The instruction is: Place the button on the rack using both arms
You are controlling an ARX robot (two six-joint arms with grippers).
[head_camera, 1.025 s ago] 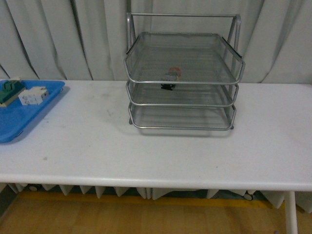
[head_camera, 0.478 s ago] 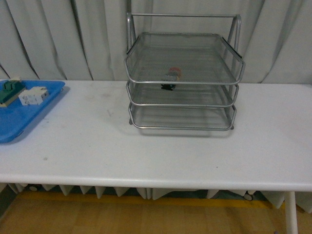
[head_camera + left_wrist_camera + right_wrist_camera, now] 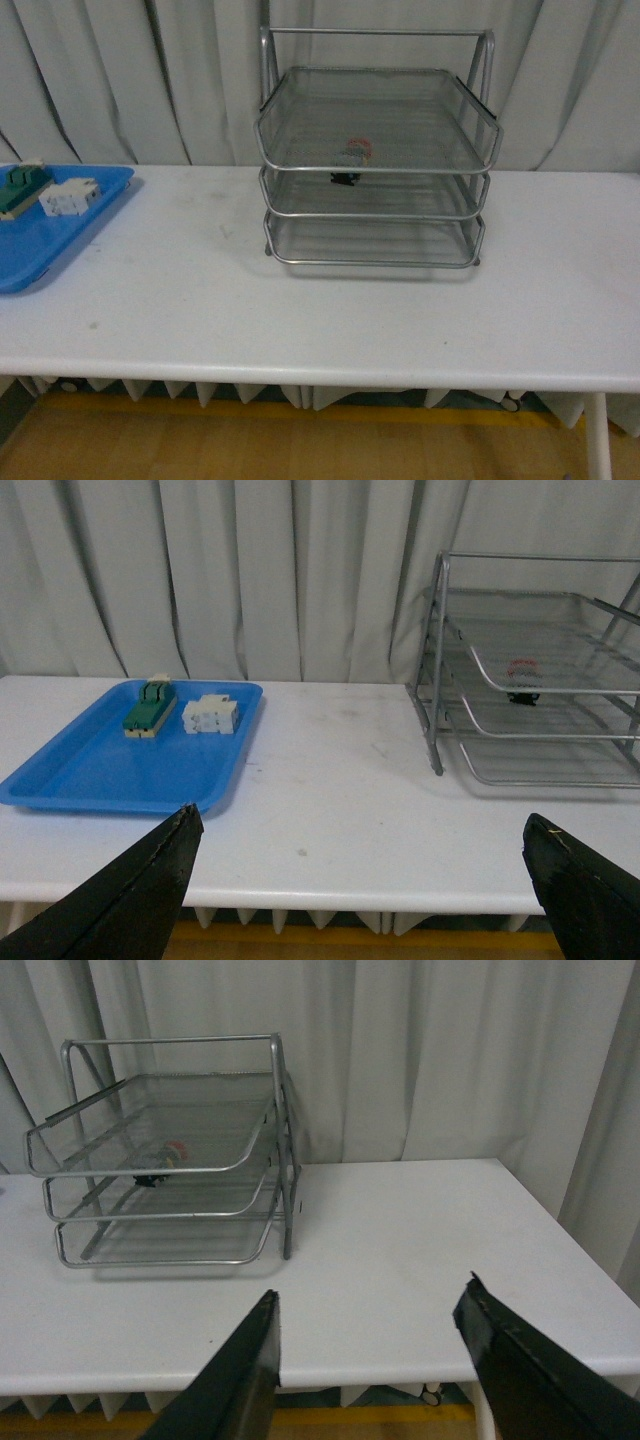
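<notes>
Nothing has shifted since the earlier frames. On the rack (image 3: 378,150), the button (image 3: 352,153) sits on the middle tier, under the top tray, so placement looks done. Both the left gripper (image 3: 365,880) and right gripper (image 3: 370,1355) hang spread, released, well back from the rack.

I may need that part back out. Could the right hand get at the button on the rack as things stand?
Probably yes: the button lies in the rack's middle tier, under the top tray but open at the front, and the right hand is open and empty.
</notes>
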